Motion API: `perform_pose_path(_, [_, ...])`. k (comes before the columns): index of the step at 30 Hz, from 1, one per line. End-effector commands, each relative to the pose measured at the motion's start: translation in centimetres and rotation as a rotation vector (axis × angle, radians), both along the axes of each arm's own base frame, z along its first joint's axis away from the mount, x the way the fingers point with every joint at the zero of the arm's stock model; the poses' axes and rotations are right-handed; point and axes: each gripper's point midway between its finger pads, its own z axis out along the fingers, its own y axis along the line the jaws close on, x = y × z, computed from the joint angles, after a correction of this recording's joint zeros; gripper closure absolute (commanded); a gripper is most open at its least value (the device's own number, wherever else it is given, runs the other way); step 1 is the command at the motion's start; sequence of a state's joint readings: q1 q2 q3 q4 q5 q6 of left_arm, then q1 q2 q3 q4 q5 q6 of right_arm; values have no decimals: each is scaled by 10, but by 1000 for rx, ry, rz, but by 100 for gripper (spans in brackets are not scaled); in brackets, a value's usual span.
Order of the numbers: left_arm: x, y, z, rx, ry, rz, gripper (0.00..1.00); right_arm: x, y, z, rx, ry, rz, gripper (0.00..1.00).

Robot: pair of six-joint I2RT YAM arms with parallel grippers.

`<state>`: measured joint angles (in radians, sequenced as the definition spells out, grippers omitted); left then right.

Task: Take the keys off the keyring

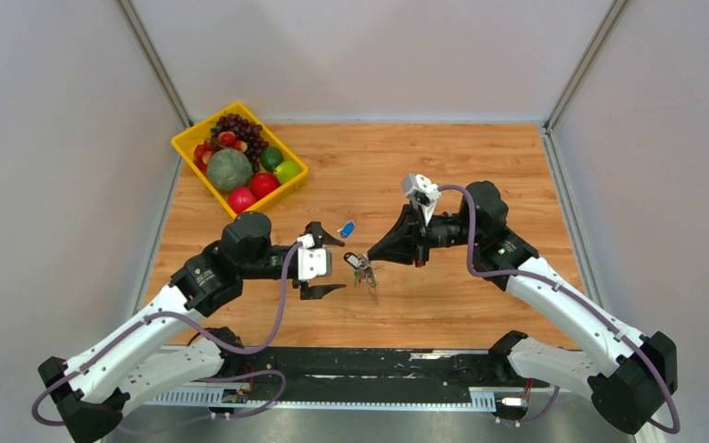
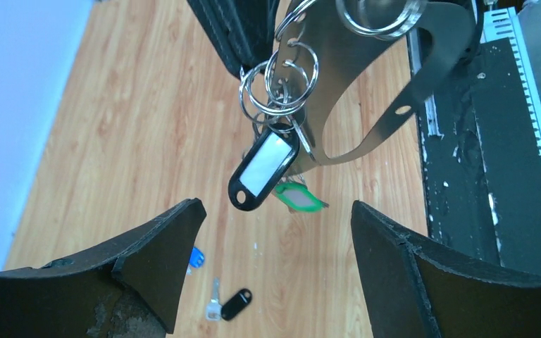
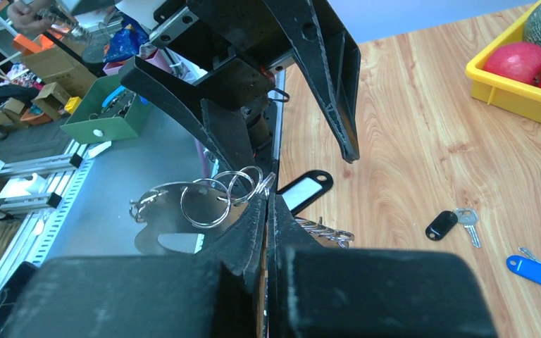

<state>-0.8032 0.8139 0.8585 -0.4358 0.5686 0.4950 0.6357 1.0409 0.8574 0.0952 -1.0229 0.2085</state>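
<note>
My right gripper point(image 1: 370, 257) point(image 3: 268, 191) is shut on the keyring point(image 2: 292, 74), a bunch of silver split rings on a curved metal band, and holds it above the table. A black tag with a white label point(image 2: 263, 169) and a green tag point(image 2: 297, 198) hang from the rings; the bunch also shows in the top view point(image 1: 364, 271). My left gripper point(image 1: 326, 266) point(image 2: 276, 211) is open and empty, just left of the bunch and short of it. A loose key with a black tag point(image 2: 227, 305) point(image 3: 452, 222) and a blue tag point(image 1: 346, 228) point(image 3: 535, 272) lie on the table.
A yellow basket point(image 1: 191, 140) of fruit stands at the back left of the wooden table. A black rail with metal strips point(image 1: 351, 369) runs along the near edge between the arm bases. Grey walls close in the left, right and back.
</note>
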Motion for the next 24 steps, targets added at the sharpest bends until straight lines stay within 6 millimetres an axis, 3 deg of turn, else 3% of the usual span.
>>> perform_pose_path(1, [-9,-7,27,-103,-144,-103,13,-7,-2,35,76,-93,47,100])
perform_pose_path(6, [-25,-12,28,-121,-154,-213,28,-7,-1,37,79,-91,54,100])
perform_pose_path(13, [-23,-18,21,-112,-121,-227,31,-9,-1,43,92,-88,68,100])
perform_pose_path(15, [-21,-20,23,-120,-115,-223,37,-9,0,44,95,-87,73,100])
perform_pose_path(18, [-17,-21,24,-118,-117,-209,60,-9,0,44,96,-82,76,100])
perform_pose_path(20, [-13,-20,25,-117,-128,-186,70,-10,0,44,98,-81,78,100])
perform_pose_path(22, [-11,-20,27,-122,-137,-169,76,-10,0,43,98,-78,78,100])
perform_pose_path(24, [-9,-19,29,-134,-143,-154,74,-10,0,44,100,-78,78,100])
